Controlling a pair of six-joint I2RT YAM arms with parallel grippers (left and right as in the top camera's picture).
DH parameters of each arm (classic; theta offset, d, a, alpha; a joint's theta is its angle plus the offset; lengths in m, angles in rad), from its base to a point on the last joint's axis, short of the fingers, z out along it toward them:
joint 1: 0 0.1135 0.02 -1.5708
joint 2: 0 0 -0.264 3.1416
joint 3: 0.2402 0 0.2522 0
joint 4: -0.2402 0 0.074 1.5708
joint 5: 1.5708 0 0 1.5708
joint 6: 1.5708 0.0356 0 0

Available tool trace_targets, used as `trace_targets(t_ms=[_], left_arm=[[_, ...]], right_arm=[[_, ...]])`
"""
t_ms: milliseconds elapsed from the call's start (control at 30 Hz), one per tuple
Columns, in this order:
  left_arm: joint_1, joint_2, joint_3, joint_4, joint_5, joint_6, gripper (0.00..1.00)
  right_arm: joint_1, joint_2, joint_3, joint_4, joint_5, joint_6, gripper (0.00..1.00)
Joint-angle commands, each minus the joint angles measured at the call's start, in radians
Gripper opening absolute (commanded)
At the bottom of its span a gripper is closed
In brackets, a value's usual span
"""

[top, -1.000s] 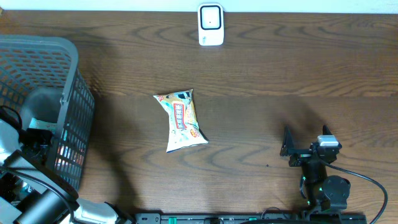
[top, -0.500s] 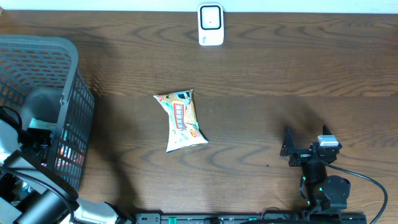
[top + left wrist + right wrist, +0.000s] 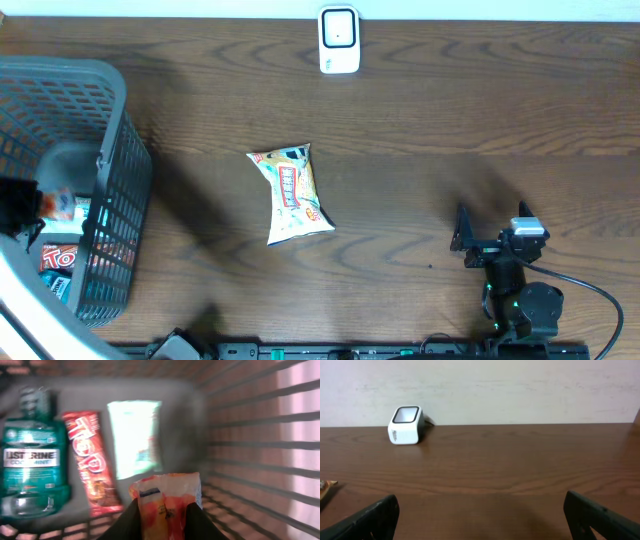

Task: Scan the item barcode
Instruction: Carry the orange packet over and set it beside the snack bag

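Inside the grey basket [image 3: 112,120], my left gripper [image 3: 162,512] is shut on an orange and red packet [image 3: 167,491], which stands upright between the two dark fingers above the basket floor. From overhead the packet [image 3: 60,207] shows as an orange and white blur beside the dark left gripper [image 3: 18,207]. The white scanner [image 3: 339,40] stands at the table's far edge, also visible as the scanner [image 3: 406,425] in the right wrist view. My right gripper [image 3: 461,232] rests open and empty at the front right; the right gripper [image 3: 480,515] faces bare wood.
On the basket floor lie a green Listerine bottle [image 3: 32,460], a red bar [image 3: 92,467] and a pale green packet [image 3: 135,440]. A yellow snack bag [image 3: 292,195] lies on the table's middle. The mesh basket wall [image 3: 250,435] stands close on the right of the left gripper.
The left arm has swung up and back, with motion blur, and its gripper has closed on the orange packet and raised it inside the basket. The right arm has not moved.
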State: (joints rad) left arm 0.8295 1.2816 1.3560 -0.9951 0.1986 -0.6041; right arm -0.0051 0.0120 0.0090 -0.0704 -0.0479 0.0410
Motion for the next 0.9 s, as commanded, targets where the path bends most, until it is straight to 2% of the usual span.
trace_targets(t_ms=[0,133,267,400,533,567,633,700,867], left_arm=[[-0.001,-0.161,0.018,0.008,0.143,-0.08,0.24],[-0.032,-0.319,0.018,0.045,0.248,-0.139,0.25],[-0.11,-0.429,0.018,0.065,0.274,-0.207,0.25],[-0.301,-0.467,0.016,0.078,0.272,-0.282,0.25],[-0.472,-0.429,-0.002,0.096,0.244,-0.281,0.25],[-0.575,-0.387,-0.009,0.097,0.201,-0.281,0.25],[-0.671,-0.337,-0.01,0.097,0.153,-0.281,0.25],[-0.834,-0.239,-0.01,0.106,0.076,-0.281,0.25],[-1.083,-0.023,-0.01,0.163,-0.063,-0.281,0.25]], right_arm=[[0.007,-0.005,-0.003,-0.002,0.005,-0.005,0.99],[0.007,-0.005,-0.003,-0.002,0.005,-0.005,0.99],[0.007,-0.005,-0.003,-0.002,0.005,-0.005,0.99],[0.007,-0.005,-0.003,-0.002,0.005,-0.005,0.99],[0.007,-0.005,-0.003,-0.002,0.005,-0.005,0.99],[0.007,-0.005,-0.003,-0.002,0.005,-0.005,0.99],[0.007,-0.005,-0.003,-0.002,0.005,-0.005,0.99],[0.007,-0.005,-0.003,-0.002,0.005,-0.005,0.99],[0.007,-0.005,-0.003,-0.002,0.005,-0.005,0.99]])
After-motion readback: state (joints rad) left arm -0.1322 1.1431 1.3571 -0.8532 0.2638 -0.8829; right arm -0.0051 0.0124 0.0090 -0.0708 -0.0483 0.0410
